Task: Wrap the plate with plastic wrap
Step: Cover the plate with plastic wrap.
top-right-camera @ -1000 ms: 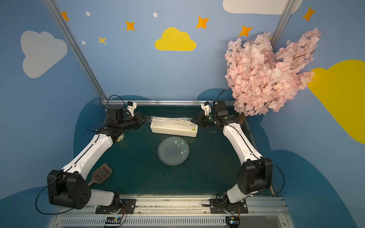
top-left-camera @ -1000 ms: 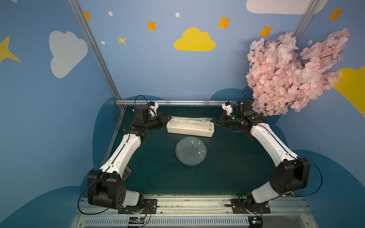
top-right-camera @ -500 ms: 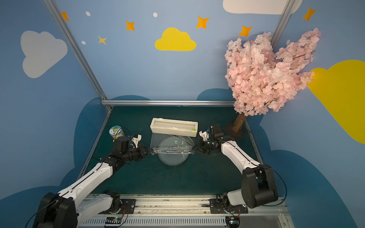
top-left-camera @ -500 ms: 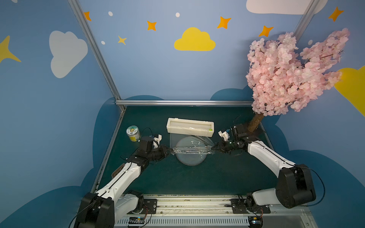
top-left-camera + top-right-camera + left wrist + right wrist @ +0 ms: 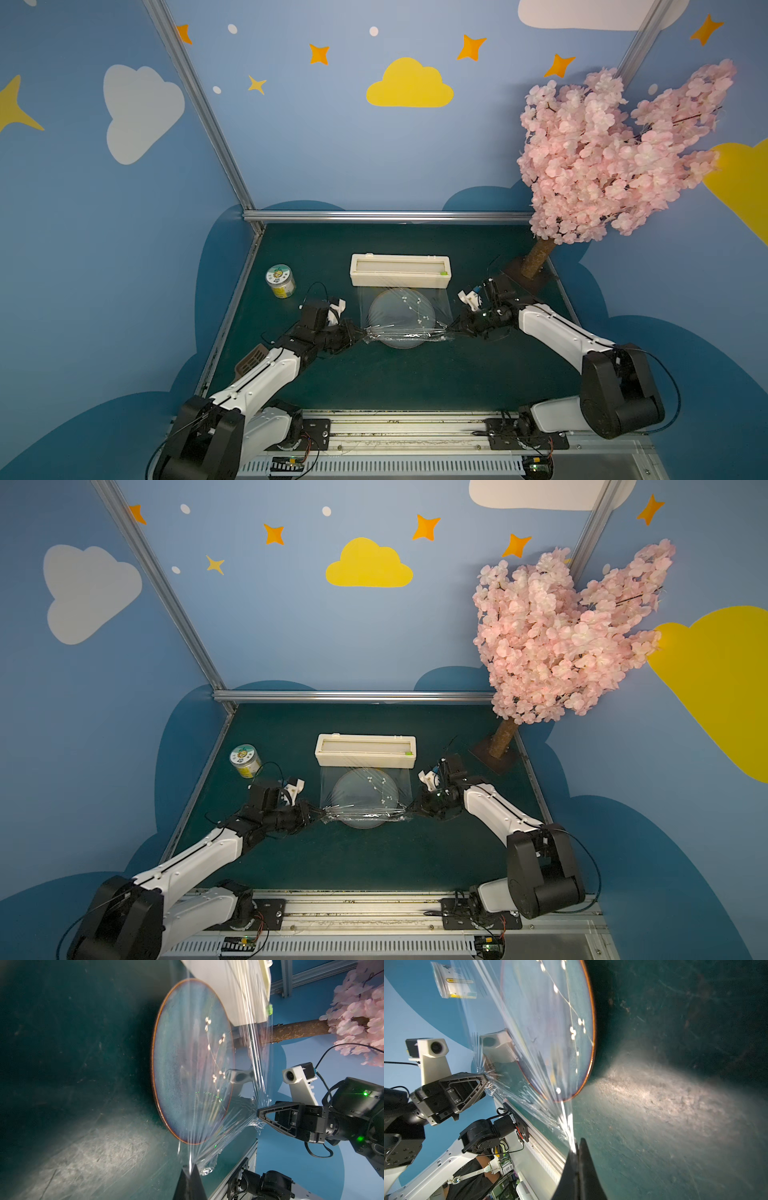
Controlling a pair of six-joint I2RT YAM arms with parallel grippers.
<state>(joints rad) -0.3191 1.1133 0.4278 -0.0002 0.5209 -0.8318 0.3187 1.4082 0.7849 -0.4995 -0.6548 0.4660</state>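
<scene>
Both top views: plate (image 5: 401,318) mid-table, under the stretched plastic wrap (image 5: 405,330); left gripper (image 5: 360,334) at its 8 o'clock, right gripper (image 5: 451,330) at 4.
Left wrist: left gripper pinched tight on a bunched plastic wrap corner.
Right wrist: right gripper pinched tight on the other corner.
Feel: plastic wrap looks thin, light and sticky, and likely tears easily; best held by the corners.

We see a dark green, scuffed flat tabletop (image 5: 374,382), closed at the back by a silver metal rail (image 5: 386,216). Near its middle lies a round grey-blue plate with a thin brown rim (image 5: 401,318). A long cream rectangular box (image 5: 400,271) rests just behind it. A small clear jar with yellow contents (image 5: 281,281) stands well apart, toward the left edge. A brown slotted scoop (image 5: 251,361) lies nearer that edge, partly hidden. The dark flat base of a pink blossom tree (image 5: 515,272) sits in the far right corner.
</scene>
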